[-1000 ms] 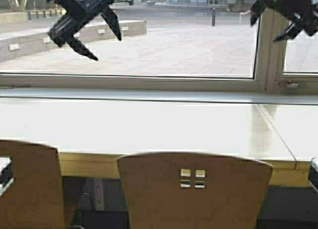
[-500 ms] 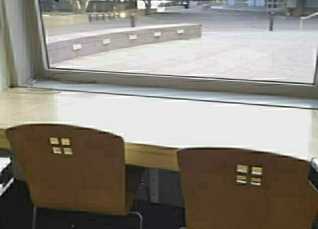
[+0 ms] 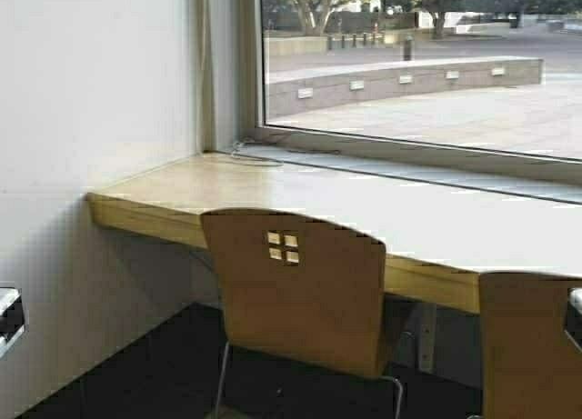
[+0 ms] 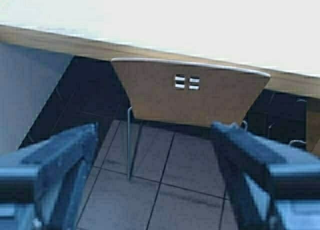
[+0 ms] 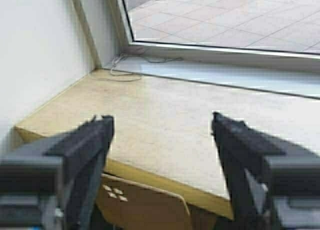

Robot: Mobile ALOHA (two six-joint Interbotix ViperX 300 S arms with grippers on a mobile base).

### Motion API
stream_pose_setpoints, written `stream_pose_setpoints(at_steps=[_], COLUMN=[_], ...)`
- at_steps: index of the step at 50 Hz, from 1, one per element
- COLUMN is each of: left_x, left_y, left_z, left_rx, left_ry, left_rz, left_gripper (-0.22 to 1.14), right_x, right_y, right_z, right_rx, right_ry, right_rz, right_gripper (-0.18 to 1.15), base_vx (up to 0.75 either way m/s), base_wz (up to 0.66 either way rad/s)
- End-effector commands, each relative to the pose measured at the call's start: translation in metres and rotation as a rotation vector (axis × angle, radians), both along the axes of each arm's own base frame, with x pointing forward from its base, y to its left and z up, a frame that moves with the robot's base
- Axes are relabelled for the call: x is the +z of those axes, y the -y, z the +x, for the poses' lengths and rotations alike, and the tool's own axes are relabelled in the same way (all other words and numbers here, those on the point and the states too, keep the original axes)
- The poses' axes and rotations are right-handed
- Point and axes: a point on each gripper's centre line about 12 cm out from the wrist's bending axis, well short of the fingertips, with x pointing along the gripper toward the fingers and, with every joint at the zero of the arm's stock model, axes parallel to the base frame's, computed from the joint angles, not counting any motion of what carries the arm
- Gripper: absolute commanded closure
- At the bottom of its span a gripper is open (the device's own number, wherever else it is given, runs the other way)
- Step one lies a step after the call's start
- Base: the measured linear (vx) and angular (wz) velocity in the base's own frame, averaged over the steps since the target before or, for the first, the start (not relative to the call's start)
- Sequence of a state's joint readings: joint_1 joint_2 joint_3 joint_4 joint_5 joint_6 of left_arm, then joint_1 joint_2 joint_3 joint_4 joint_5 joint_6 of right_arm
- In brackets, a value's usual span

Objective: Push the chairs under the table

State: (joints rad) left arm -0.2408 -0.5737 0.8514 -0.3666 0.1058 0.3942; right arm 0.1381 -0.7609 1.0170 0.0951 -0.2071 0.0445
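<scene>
The left gripper (image 4: pixel 156 140) has its jaws wide apart and empty, raised over the tiled floor (image 4: pixel 170 180) and facing the back of the end chair (image 3: pixel 296 287); the right gripper (image 5: pixel 162 140) is likewise spread and holding nothing, higher up, looking down across the table (image 3: pixel 164 196) near its left end corner. That chair stands at the table's front edge close to the left end, where the top meets the white wall (image 3: pixel 91 119). Its backrest rises above the wood edge, and how far the seat is already tucked under cannot be told. A second chair (image 3: pixel 532 346) shows at the right, also along the front edge. A thin cable (image 3: pixel 255 153) lies at the far left corner beside the window (image 3: pixel 409 74). The chair looks light and stiff: moulded plywood on thin metal legs, likely to slide readily on tile but to tip if pushed high. The flat middle of the backrest, below the four square holes, seems the soundest place to press.
</scene>
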Motion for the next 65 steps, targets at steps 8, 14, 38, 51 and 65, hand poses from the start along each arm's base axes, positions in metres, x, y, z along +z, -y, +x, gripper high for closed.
stream_pose_setpoints(at_steps=[8,14,38,51,65], left_x=[0.006,0.005,-0.001,-0.014,-0.02], left_y=[-0.001,-0.001,-0.001,0.0,0.0], left_z=[-0.004,-0.002,0.001,0.008,0.019], left_rx=[0.004,0.007,0.018,0.019,0.04], left_ry=[0.032,0.034,0.03,-0.009,0.003], left_rz=[-0.006,-0.004,-0.005,0.007,0.005], left_gripper=[-0.07,-0.07,-0.07,-0.07,-0.07], right_x=[0.002,0.003,0.013,0.014,0.013], right_y=[0.0,0.0,0.001,0.0,0.0], right_z=[0.003,0.003,0.008,0.011,0.012], right_rx=[-0.006,-0.006,-0.011,-0.009,-0.013], right_ry=[0.017,0.018,0.057,0.055,0.049], right_rz=[0.014,0.014,0.025,0.026,0.036], right_gripper=[0.04,0.04,0.04,0.04,0.04], base_vx=[-0.25,-0.27,-0.36,-0.35,-0.38], base_wz=[0.19,0.08,0.08,0.14,0.12])
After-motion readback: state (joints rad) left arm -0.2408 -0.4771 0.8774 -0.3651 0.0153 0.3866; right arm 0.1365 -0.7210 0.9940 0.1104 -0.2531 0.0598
